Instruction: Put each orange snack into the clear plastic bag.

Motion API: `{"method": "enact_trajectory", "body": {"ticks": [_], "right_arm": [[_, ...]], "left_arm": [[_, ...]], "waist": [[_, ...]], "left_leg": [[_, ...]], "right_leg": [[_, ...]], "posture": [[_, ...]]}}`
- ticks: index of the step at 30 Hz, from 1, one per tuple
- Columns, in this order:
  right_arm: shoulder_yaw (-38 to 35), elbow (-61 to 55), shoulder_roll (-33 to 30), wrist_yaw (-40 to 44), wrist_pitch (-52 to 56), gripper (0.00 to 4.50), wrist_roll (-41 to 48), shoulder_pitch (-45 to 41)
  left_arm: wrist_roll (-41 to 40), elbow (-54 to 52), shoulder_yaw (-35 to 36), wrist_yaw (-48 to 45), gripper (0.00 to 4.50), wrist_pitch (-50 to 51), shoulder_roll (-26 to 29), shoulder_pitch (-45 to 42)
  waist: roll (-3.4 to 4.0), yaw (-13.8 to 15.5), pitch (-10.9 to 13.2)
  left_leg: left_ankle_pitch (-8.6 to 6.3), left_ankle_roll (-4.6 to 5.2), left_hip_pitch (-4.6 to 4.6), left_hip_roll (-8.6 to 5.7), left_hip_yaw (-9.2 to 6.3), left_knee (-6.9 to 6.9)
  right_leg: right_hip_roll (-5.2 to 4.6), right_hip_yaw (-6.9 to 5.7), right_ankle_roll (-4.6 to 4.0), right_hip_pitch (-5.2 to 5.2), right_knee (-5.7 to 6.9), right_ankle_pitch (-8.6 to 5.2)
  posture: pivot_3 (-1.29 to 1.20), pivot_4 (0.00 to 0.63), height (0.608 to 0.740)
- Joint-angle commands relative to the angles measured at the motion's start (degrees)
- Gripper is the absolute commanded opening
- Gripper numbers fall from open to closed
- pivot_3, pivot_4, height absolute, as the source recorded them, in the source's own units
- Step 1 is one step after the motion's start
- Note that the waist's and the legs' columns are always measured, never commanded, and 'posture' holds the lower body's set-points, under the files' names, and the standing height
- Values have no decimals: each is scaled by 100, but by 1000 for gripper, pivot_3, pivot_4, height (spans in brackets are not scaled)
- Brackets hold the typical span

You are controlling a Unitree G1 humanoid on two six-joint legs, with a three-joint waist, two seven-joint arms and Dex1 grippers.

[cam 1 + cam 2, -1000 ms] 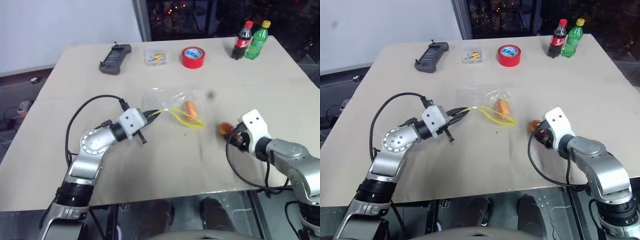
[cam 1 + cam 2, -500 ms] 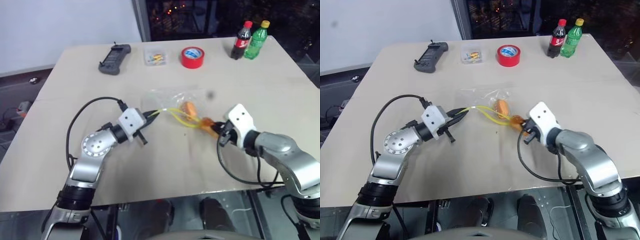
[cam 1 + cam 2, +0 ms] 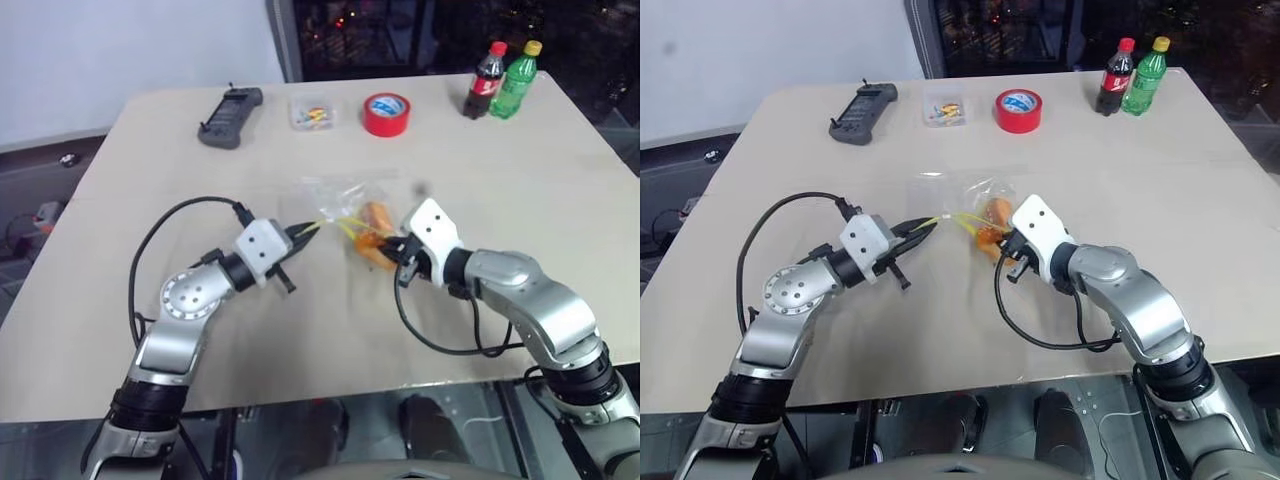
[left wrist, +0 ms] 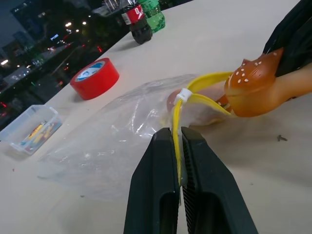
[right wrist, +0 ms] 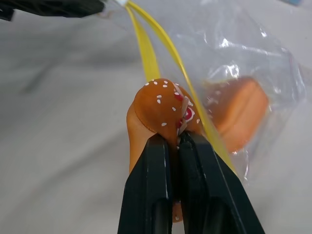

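Right gripper (image 5: 175, 146): fingers pinched shut on the second orange snack (image 5: 158, 109), a speckled bun. It has carried the snack in from the open table at the robot's right to the yellow-edged mouth of the clear plastic bag (image 4: 117, 126); the snack now sits at the opening, seemingly not yet inside.
Left gripper (image 4: 176, 141): clamped on the bag's yellow seal strip (image 4: 176, 148), holding the mouth up.
First orange snack (image 5: 239, 114): already inside the bag.
Judgement: one insertion and release left.
Legible writing: none. Red-labelled cola bottle (image 3: 486, 80), green bottle (image 3: 516, 78), red tape roll (image 3: 386, 114): print too small to read.
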Motion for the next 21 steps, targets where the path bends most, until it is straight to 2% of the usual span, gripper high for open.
{"method": "enact_trajectory", "body": {"ticks": [1, 8, 16, 21], "right_arm": [[-283, 180, 348, -233, 104, 17, 87, -148], [-898, 628, 1106, -472, 333, 17, 486, -263], [-791, 1112, 1486, -426, 148, 17, 503, -497], [-1250, 1598, 1637, -388, 211, 17, 750, -771]], "left_arm": [[-63, -322, 42, -145, 0, -135, 127, 116], [-20, -330, -12, -376, 0, -242, 305, 306], [19, -274, -49, -543, 0, -383, 406, 391], [-61, -276, 8, -640, 0, -401, 458, 473]], "waist": [[0, 6, 0], [2, 8, 1], [4, -16, 1], [4, -14, 1]], "left_leg": [[0, 0, 0, 0, -1, 0], [0, 0, 0, -1, 1, -1], [0, 0, 0, -1, 2, -3], [0, 0, 0, -1, 2, -4]], "right_leg": [[0, 0, 0, 0, 0, 0], [1, 2, -1, -1, 0, 0], [1, 3, -1, -5, 2, 0], [2, 4, -1, -7, 3, 0]], "posture": [[0, 150, 740], [0, 150, 740], [0, 150, 740], [0, 150, 740]]}}
